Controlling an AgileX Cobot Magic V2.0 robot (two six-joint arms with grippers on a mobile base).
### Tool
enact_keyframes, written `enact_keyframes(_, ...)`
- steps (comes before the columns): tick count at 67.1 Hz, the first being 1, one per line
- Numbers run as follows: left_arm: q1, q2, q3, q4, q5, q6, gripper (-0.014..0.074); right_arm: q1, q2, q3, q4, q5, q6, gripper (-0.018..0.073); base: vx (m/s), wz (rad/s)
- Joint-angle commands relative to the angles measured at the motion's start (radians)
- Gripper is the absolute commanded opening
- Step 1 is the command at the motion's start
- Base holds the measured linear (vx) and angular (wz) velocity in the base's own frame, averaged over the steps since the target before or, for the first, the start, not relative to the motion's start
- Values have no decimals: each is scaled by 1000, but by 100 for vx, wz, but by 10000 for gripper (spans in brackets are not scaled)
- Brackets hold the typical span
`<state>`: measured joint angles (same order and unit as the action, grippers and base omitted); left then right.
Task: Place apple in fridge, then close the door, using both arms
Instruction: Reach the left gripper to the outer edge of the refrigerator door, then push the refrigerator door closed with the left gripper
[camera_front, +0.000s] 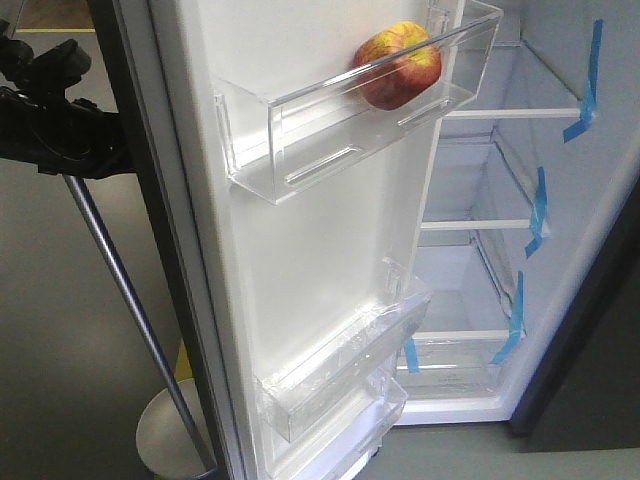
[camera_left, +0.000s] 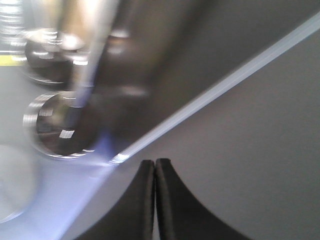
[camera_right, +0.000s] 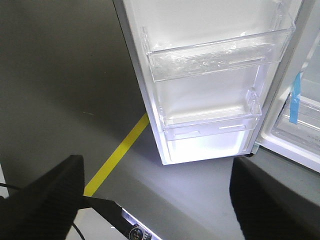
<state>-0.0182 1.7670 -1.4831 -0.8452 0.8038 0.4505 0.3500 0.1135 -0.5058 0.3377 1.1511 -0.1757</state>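
The round red-and-yellow apple (camera_front: 398, 65) sits in the top clear plastic shelf bin (camera_front: 300, 165) of the tall white-lined fridge door (camera_front: 300, 280), which stands wide open. The placing looks done, and closing the door is what remains.

The left gripper (camera_left: 155, 170) has its two black fingers pressed together with nothing between them. Directly ahead of its tips is a smooth dark panel crossed by a pale edge strip. The wrist view is badly blurred, but this is probably the door's outer face. Up and to the left of the tips are the silver pole (camera_front: 130, 310) and its round base.

The right gripper (camera_right: 156, 161) is spread wide and empty. The two lower door bins are ahead of and above it, a yellow floor line (camera_right: 117, 155) lies ahead to its left, and the white fridge (camera_front: 470, 290) interior with its blue tape strips (camera_front: 590, 80) lies ahead to its right.

The door should handle as a stiff, hinged slab that swings freely but carries some weight. Its dark skin looks slick, so a flat push would suit it better than a pinch. The best place to push is the outer face near the free edge, well away from the hinge. The apple is firm, round and loose in its bin, so a hard slam could roll or bruise it.
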Motion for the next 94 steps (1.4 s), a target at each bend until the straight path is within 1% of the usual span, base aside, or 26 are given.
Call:
enact_keyframes(1, -15, -49, -33, -91, 23, 52, -6, -1, 16, -22, 11, -57, -7, 569, 0, 0)
enact_keyframes(12, -76, -49, -33, -96, 33, 116, -6, -1, 16, -22, 11, -57, -7, 569, 0, 0)
enact_keyframes(18, -113, -49, -33, -96, 30, 134, -6, -1, 16, -22, 11, -57, -7, 569, 0, 0)
enact_keyframes(30, -193, -49, -33, -97, 16, 139, -6, -1, 16, -22, 11, -57, -7, 569, 0, 0)
enact_keyframes(46, -322, -49, -33, -108, -23, 139, -6, -1, 16, -22, 11, -57, -7, 569, 0, 0)
enact_keyframes(52, -369, -49, -33, -137, -47, 146, -6, -1, 16, -22, 11, -57, -7, 569, 0, 0)
enact_keyframes(61, -443, -47, -33, -218, -80, 210, -6, -1, 16, -22, 11, -57, -7, 569, 0, 0)
enact_keyframes(69, -516, -47, -33, -321, -135, 302, -6, -1, 16, -22, 11, -57, -7, 569, 0, 0)
enact_keyframes(77, -574, -47, -33, -387, -183, 379, -6, -1, 16, -22, 11, -57, -7, 569, 0, 0)
enact_keyframes(84, -603, -47, -33, -413, -188, 422, -6, -1, 16, -22, 11, -57, -7, 569, 0, 0)
enact_keyframes(94, -611, -47, -33, -385, -179, 431, -6, -1, 16, -22, 11, -57, -7, 569, 0, 0)
